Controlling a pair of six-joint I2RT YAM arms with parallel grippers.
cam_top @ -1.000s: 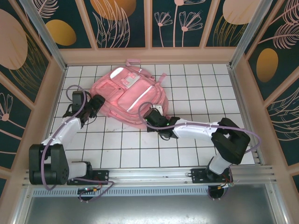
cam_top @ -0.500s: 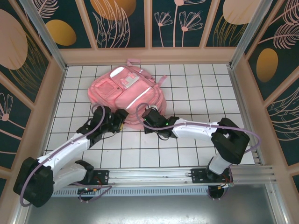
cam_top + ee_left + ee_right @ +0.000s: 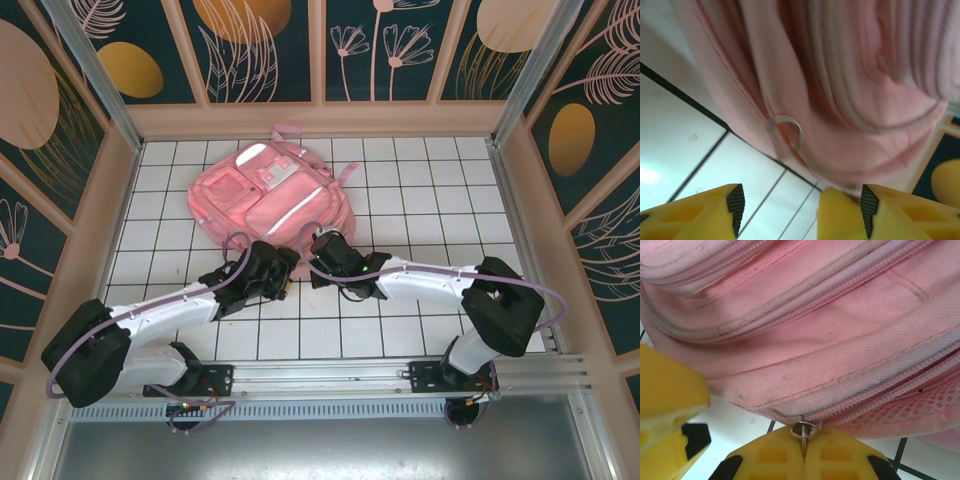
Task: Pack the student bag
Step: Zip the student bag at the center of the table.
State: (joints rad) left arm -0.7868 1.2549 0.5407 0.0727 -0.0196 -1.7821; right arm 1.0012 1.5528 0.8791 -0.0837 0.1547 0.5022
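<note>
The student bag (image 3: 262,192), a large pink backpack, lies flat at the back left of the tiled table. My right gripper (image 3: 317,248) sits at the bag's near edge, shut on a metal zipper pull (image 3: 804,430) at the end of a pink zipper (image 3: 875,397). My left gripper (image 3: 287,270) is just left of it at the same edge. Its jaws are open in the left wrist view (image 3: 800,210), with bag fabric (image 3: 840,100) and a clear ring-shaped pull (image 3: 788,136) above them, blurred. A yellow finger of the other gripper (image 3: 840,215) shows between them.
White tiles with black lines (image 3: 400,190) lie bare to the right of the bag and in front of the arms. Wooden walls (image 3: 320,120) close the table at the back and sides. The two arms lie close together at the bag's near edge.
My left arm has swung right, from the bag's left side to its near edge beside the right gripper. The right gripper has stayed shut on the zipper pull.
</note>
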